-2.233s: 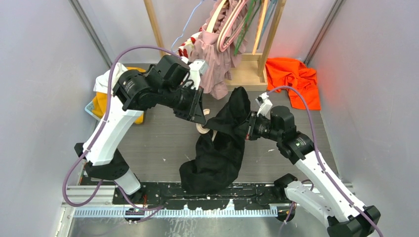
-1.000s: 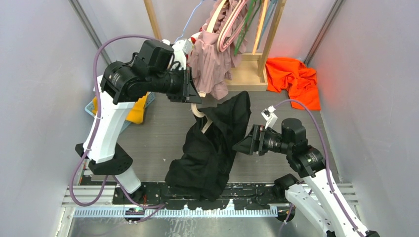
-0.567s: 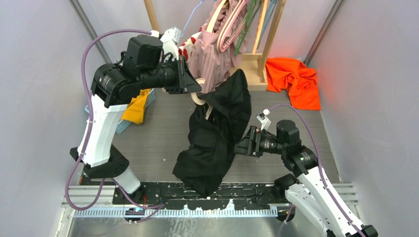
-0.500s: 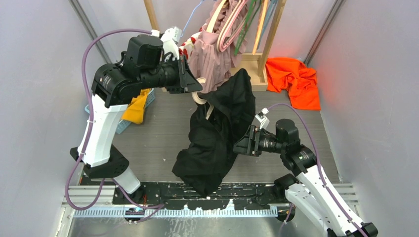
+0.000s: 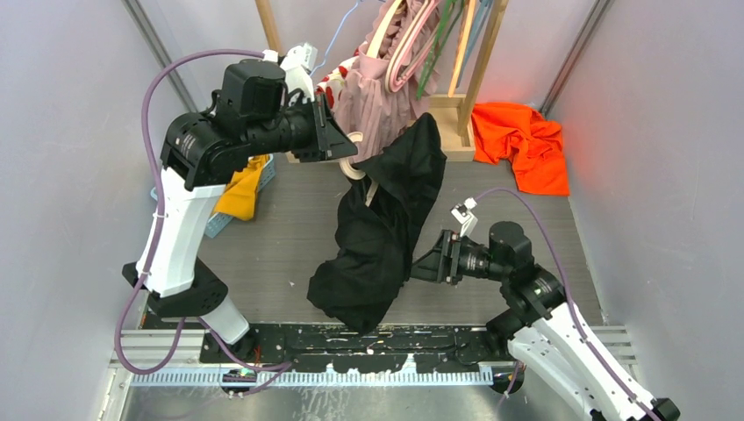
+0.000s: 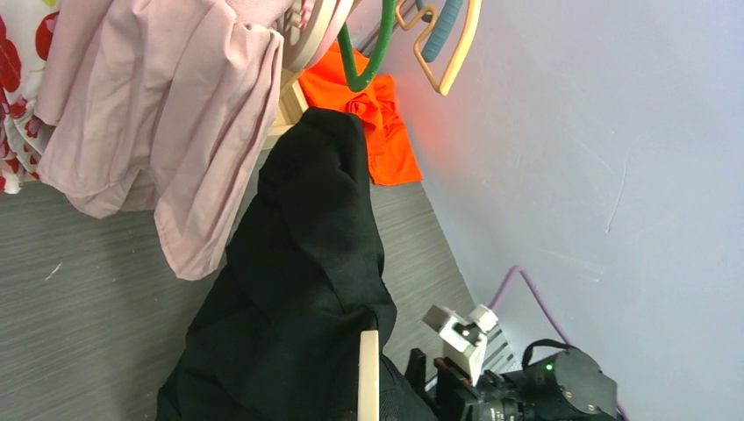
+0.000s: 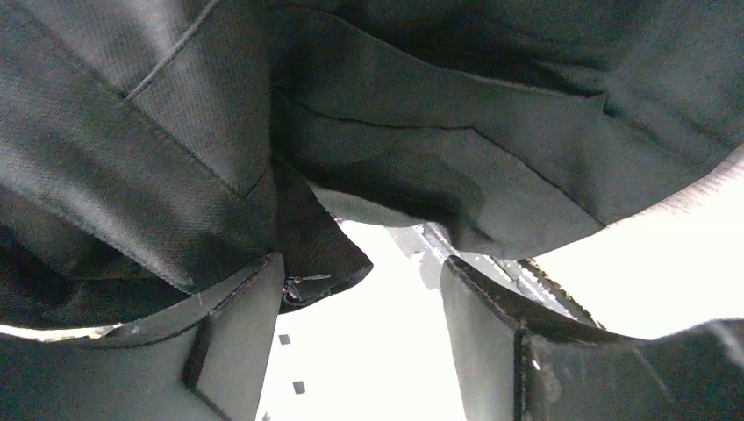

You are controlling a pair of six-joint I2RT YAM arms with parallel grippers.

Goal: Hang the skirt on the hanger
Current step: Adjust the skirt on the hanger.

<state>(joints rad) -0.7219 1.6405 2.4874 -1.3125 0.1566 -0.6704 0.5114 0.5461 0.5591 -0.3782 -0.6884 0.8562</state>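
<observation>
Left pincer [image 5: 344, 156] pressed together on pale wooden hanger [image 5: 355, 168], held high at far centre, just beside pink garment [image 5: 379, 105] on rack. Black skirt [image 5: 386, 232] draped over hanger, hanging toward near-centre desk [image 5: 281, 237]; contact with desk unclear. Right pincer [image 5: 421, 267] spread at skirt's right edge. Wrist view: zippered hem by fingers [image 7: 237, 333], not pinched. Orange cloth [image 5: 518, 136] far right.

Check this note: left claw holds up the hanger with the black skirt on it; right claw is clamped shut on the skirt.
Wrong on the right claw: the right wrist view shows its jaws apart, the skirt hanging ahead of them, unpinched. The left claw does hold up the hanger with the skirt on it.
</observation>
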